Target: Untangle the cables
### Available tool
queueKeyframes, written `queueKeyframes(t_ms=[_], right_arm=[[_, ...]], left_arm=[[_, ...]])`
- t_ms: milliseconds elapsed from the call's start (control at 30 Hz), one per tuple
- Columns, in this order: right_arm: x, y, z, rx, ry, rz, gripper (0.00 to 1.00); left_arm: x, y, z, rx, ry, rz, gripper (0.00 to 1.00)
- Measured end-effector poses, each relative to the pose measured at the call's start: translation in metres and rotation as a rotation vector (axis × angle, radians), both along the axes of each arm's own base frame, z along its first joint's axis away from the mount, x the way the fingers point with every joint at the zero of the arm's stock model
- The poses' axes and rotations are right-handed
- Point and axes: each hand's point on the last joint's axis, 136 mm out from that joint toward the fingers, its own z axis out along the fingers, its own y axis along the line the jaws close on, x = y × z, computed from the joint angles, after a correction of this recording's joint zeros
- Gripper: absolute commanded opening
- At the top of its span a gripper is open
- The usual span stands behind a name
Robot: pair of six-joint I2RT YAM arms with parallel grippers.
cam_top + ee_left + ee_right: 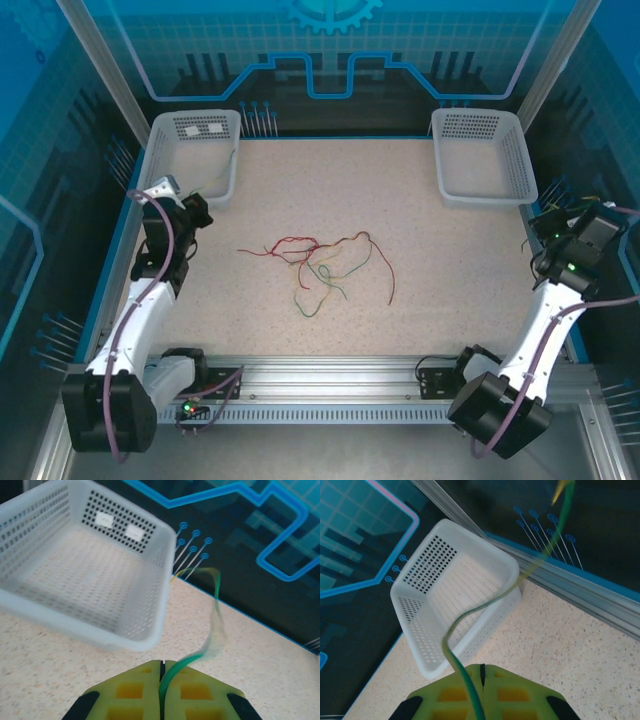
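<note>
The cables (320, 265) lie in a loose tangle of red, green and yellow strands at the middle of the table. My left gripper (200, 205) hangs beside the left basket. Its jaws (161, 662) are shut on a green cable (216, 600) that comes out of the seam and arcs up past the basket's corner. My right gripper (540, 235) hovers near the right edge. Its fingers (481, 666) are shut, and a green-yellow cable (470, 612) rises from them over the left pad and curves up to a yellow tip.
A white perforated basket (160, 140) stands at the back left, close in front of my left gripper (150, 640). A second one (520, 150) stands at the back right and appears in the right wrist view (427, 667). A blue rim and metal rail (580, 587) edge the table.
</note>
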Motion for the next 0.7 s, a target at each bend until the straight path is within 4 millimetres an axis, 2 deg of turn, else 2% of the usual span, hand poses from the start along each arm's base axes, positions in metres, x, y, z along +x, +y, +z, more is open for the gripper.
queueKeyframes(t_ms=[100, 200, 333, 467, 633, 700], right_arm=[[0.005, 0.009, 0.005, 0.015, -0.026, 0.053, 0.0], [0.016, 0.026, 0.005, 0.021, -0.036, 0.141, 0.0], [0.037, 0.054, 0.001, 0.02, -0.026, 0.279, 0.0], [0.052, 0.066, -0.006, 0.021, -0.015, 0.357, 0.0], [0.081, 0.083, -0.008, 0.012, 0.0, 0.466, 0.0], [0.094, 0.086, -0.015, 0.009, 0.018, 0.489, 0.0]], left_arm=[[0.001, -0.007, 0.0, -0.017, 0.004, -0.034, 0.0], [0.004, -0.024, 0.013, -0.04, -0.029, -0.11, 0.0], [0.005, -0.069, 0.041, -0.052, -0.094, -0.268, 0.0], [-0.01, -0.119, 0.072, -0.062, -0.182, -0.442, 0.0], [-0.028, -0.158, 0.099, -0.081, -0.279, -0.594, 0.0], [-0.037, -0.173, 0.107, -0.088, -0.309, -0.648, 0.0]])
